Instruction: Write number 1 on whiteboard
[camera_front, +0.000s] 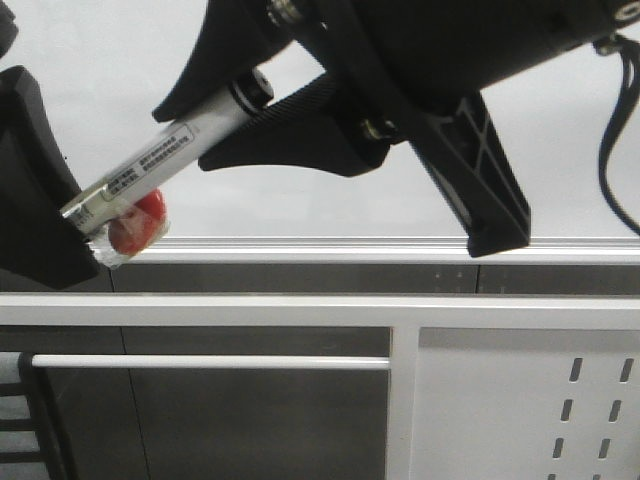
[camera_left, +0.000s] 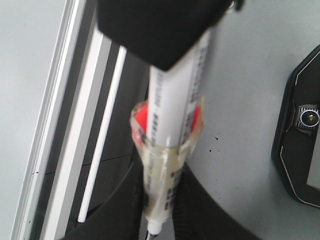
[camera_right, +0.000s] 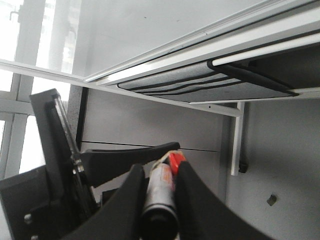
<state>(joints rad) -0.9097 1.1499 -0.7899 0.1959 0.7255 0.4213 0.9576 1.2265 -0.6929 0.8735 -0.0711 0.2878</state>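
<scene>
One whiteboard (camera_front: 300, 150) fills the back of your front view, pale and shiny, with one silver rail (camera_front: 330, 250) along its lower edge. You cannot see any number 1 stroke on the part of the board that shows. One marker (camera_front: 165, 155), white with a black cap end, slants across the board. Your right pincer (camera_right: 159, 192) has its two black fingers closed tight on that marker. A red lump (camera_front: 138, 222) wrapped in clear tape sits on the marker's lower part, just above the rail. Your left pincer (camera_front: 30, 185) is the black shape at the left edge, by the marker's lower end, and you cannot tell how it stands. Below the rail runs one white bar (camera_front: 210, 361), and one white panel (camera_front: 560, 400) with slots stands low on the right.
</scene>
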